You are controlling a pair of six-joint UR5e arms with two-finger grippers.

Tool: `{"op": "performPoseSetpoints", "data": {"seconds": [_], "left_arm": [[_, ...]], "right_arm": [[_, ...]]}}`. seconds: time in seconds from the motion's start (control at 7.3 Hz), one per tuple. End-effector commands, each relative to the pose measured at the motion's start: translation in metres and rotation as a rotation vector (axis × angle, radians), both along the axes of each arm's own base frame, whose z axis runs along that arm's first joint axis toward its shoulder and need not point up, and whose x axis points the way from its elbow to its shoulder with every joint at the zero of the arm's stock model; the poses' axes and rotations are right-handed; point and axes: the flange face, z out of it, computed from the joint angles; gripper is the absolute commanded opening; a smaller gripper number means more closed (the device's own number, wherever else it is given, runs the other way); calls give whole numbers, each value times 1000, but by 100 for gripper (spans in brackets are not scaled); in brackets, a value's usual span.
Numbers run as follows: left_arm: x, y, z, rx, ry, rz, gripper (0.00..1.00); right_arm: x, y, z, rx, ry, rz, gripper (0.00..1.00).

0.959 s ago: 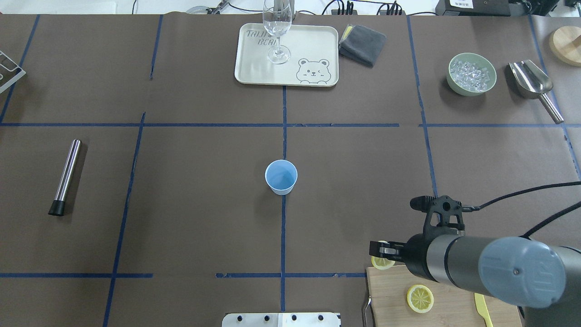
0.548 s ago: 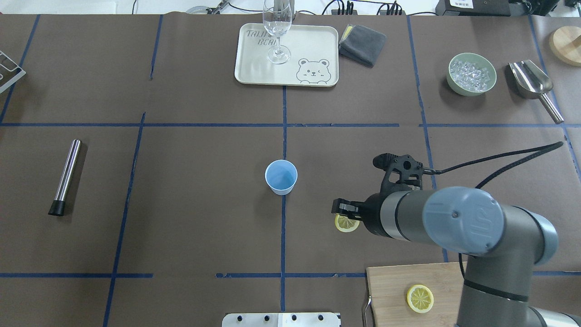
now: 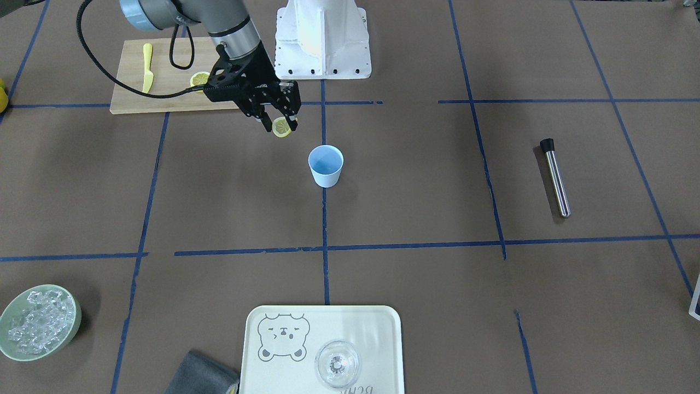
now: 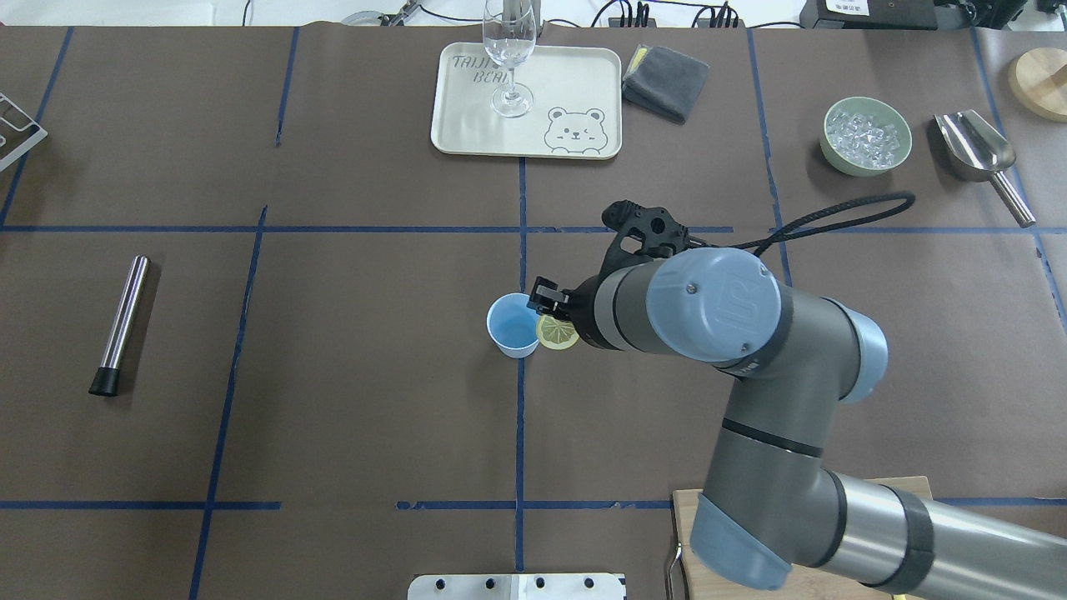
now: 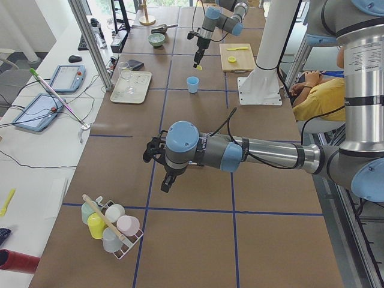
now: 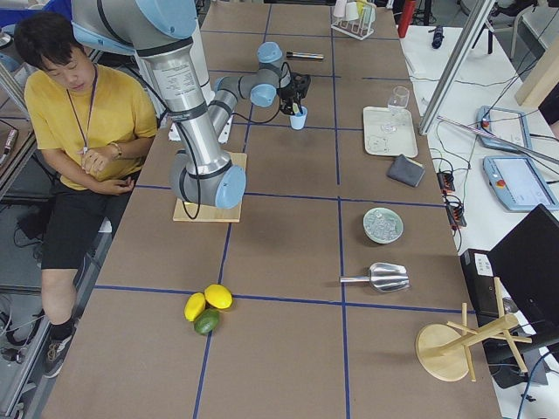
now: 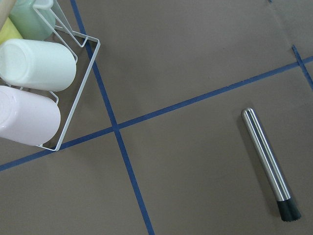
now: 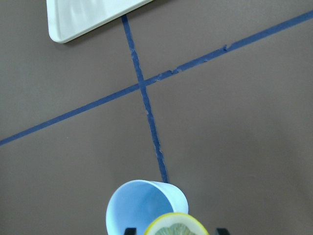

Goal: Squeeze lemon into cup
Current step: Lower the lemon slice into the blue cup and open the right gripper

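Note:
My right gripper [image 4: 553,317] is shut on a thin yellow lemon slice [image 4: 558,332], held edge-on between the fingers. It hangs above the table, just beside the right rim of the light-blue cup [image 4: 516,325]. The front view shows the slice [image 3: 281,127] raised, short of the cup [image 3: 326,166] on the robot's side. The right wrist view has the slice [image 8: 175,225] at the bottom edge, over the cup's [image 8: 142,205] near rim. A second slice [image 3: 200,79] lies on the wooden board [image 3: 164,93]. My left gripper [image 5: 168,180] shows only in the left side view; it is empty, but I cannot tell whether it is open or closed.
A tray [image 4: 575,75] with a clear glass [image 4: 509,50] stands at the back centre, with a grey cloth [image 4: 665,79] beside it. A green bowl of ice [image 4: 865,136] and a metal scoop [image 4: 984,154] are at the back right. A steel rod [image 4: 121,325] lies left. A yellow knife [image 3: 146,65] lies on the board.
My right arm has carried the lemon slice from the board's corner, left and forward across the table, to just beside the cup. The cup has not moved.

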Motion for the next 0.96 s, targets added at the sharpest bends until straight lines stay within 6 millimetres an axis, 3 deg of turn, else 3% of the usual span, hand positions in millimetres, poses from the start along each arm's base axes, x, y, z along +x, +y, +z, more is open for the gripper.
{"op": "performPoseSetpoints", "data": {"seconds": [0.0,0.82], "left_arm": [[0,3,0,-1,0,-1,100],[0,3,0,-1,0,1,100]], "right_arm": [[-39,-30,-17,-17,13,20,61],[-51,-20,-8,-26,29,-2,67]]}}
